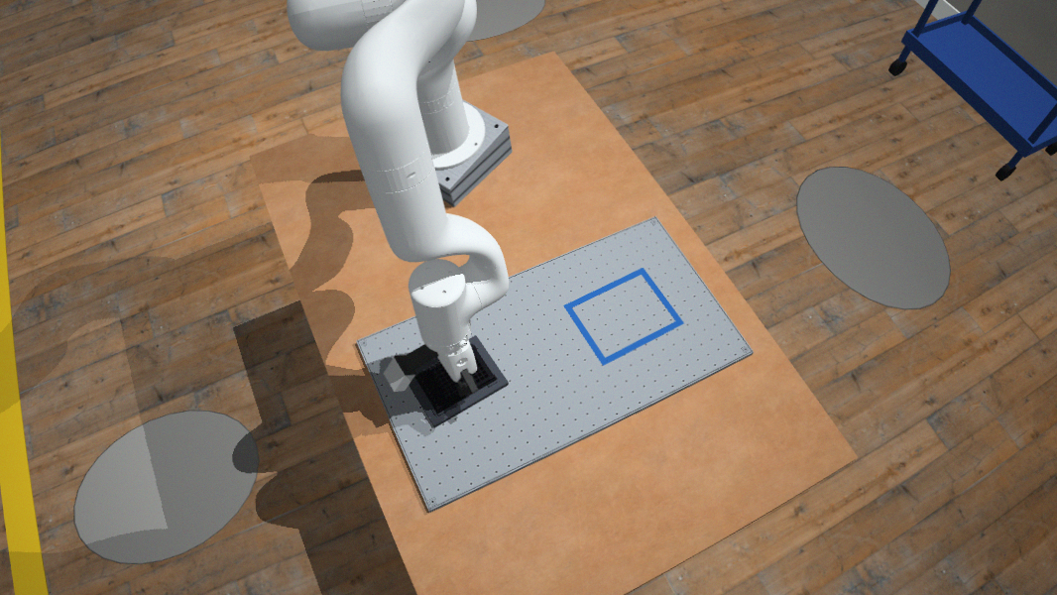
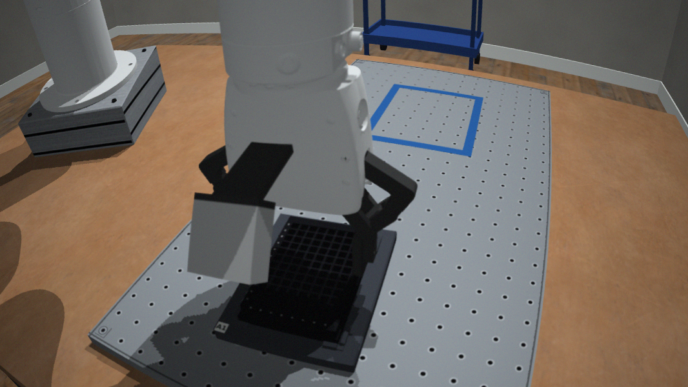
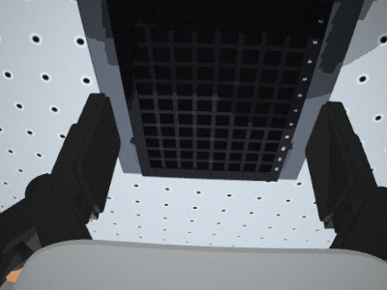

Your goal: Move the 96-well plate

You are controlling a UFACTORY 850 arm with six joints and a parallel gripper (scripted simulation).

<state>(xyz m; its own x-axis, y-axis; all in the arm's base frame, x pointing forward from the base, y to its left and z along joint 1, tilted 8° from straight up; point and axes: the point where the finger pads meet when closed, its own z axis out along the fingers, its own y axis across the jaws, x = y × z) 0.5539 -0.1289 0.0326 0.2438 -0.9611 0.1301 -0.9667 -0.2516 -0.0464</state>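
Observation:
The black 96-well plate (image 2: 301, 278) sits flat in the dark plate nest (image 2: 308, 312) at the near left end of the grey perforated deck (image 1: 554, 354). My gripper (image 3: 214, 121) is open and low over the plate's far end, one finger on each long side, apart from the plate. The plate also shows in the wrist view (image 3: 216, 74) and, partly hidden by the arm, in the top view (image 1: 451, 384). The blue taped outline B1 (image 1: 623, 315) lies empty further along the deck; it also shows in the exterior view (image 2: 426, 117).
The arm's base (image 1: 473, 159) stands on the brown mat behind the deck. A blue cart (image 1: 984, 73) is at the far right. Grey discs (image 1: 873, 236) lie on the wooden floor. A yellow strip (image 1: 14, 414) runs along the left edge.

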